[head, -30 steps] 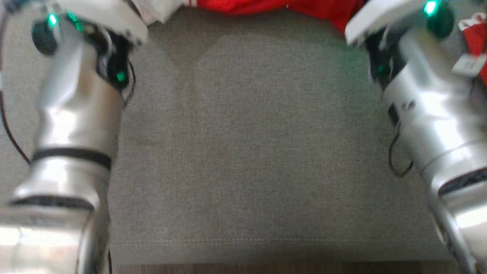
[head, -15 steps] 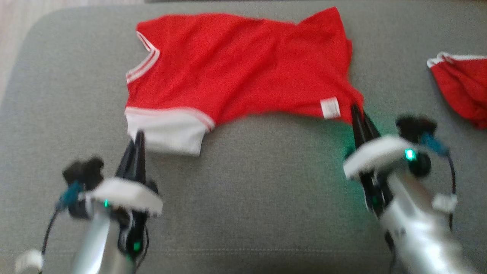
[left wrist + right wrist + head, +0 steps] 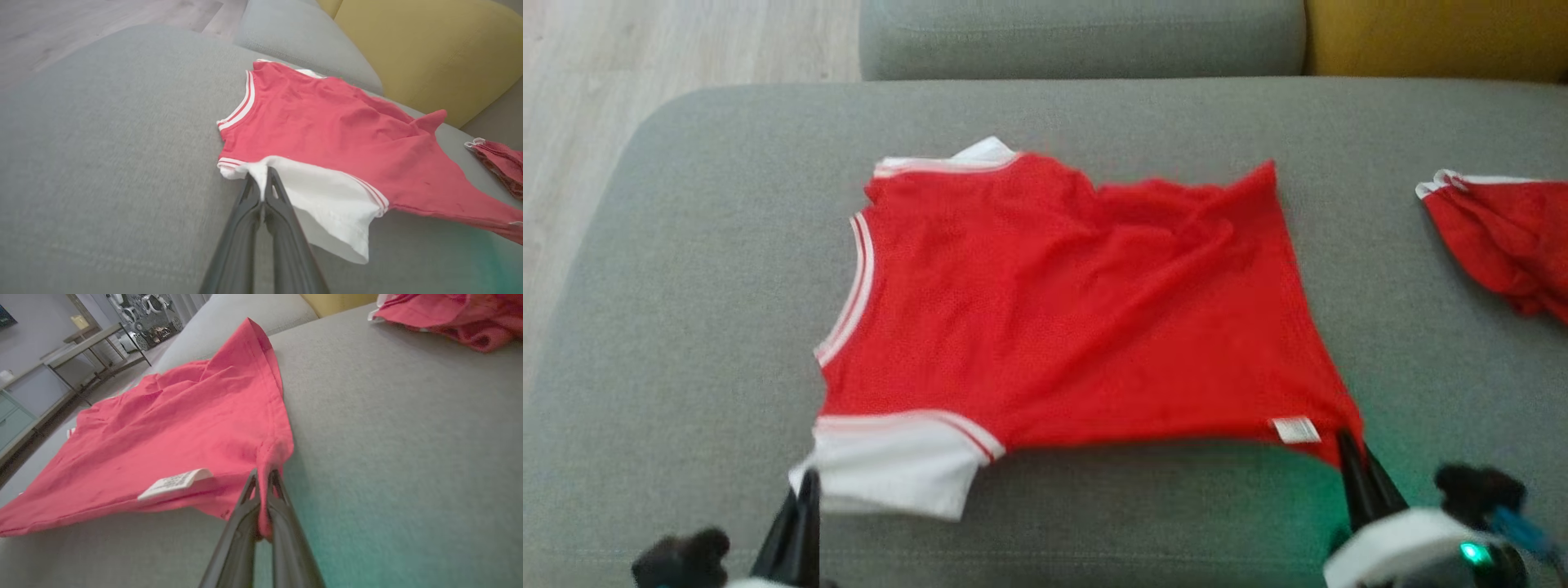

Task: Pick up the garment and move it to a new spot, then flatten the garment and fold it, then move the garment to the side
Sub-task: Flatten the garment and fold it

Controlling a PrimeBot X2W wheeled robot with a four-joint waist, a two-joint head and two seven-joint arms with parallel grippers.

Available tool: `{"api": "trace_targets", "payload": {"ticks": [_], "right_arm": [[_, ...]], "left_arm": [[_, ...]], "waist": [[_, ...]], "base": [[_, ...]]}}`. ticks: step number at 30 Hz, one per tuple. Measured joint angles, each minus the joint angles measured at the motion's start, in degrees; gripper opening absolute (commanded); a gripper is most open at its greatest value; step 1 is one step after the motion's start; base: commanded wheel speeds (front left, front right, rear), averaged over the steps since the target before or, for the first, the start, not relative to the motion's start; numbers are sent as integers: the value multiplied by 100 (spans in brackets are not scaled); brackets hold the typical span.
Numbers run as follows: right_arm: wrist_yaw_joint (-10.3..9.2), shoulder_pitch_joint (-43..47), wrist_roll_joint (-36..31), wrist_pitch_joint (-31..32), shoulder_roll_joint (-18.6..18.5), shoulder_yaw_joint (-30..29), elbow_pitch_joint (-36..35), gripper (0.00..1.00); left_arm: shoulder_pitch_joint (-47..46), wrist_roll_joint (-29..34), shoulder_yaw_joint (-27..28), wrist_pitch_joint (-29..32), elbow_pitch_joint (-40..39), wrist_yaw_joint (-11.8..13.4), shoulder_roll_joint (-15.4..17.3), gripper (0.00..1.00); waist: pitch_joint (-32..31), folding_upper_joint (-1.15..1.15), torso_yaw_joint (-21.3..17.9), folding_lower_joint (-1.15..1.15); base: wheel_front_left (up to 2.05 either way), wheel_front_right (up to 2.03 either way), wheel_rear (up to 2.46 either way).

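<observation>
My left gripper (image 3: pixel 806 488) pinches the white sleeve (image 3: pixel 890 465) and my right gripper (image 3: pixel 1349 447) the hem corner (image 3: pixel 1327 404) (both pressed tight on cloth), so the red T-shirt (image 3: pixel 1078 310) lies toward the frame top, its long axis across.

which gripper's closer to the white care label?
Right. The right gripper pinches the shirt corner beside the label; the left gripper holds the white sleeve at the opposite end.

Grey sofa (image 3: pixel 686 286) on a pale wood floor (image 3: pixel 645 49).
A yellow cushion (image 3: pixel 1437 37) sits behind the seat; a metal-legged table (image 3: pixel 94 339) stands farther off.
</observation>
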Motion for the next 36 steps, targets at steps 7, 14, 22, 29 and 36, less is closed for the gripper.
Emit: {"api": "trace_targets", "payload": {"ticks": [7, 14, 22, 29, 36], "right_arm": [[0, 1472, -286, 953, 155, -553, -1578, 0], [0, 1657, -158, 1372, 168, -657, -1957, 0], [0, 691, -301, 1722, 166, -613, -1464, 0], [0, -399, -432, 1759, 159, -443, -642, 0], [0, -704, -437, 1495, 153, -350, 32, 46]], "left_arm": [[849, -7, -11, 454, -838, 303, 15, 0], [715, -7, -21, 703, -950, 272, 194, 0], [-663, -130, -113, 1145, -69, -90, 397, 0], [-2043, -346, -211, 1408, 1290, -455, 433, 0], [-2430, -513, -269, 1388, 2176, -651, 375, 100]], "waist": [[-171, 0, 61, 0], [-183, 0, 25, 0], [80, 0, -17, 0], [381, 0, -74, 0], [588, 0, -109, 0]], "base": [[0, 0, 0], [0, 0, 0], [0, 0, 0], [0, 0, 0], [0, 0, 0]]}}
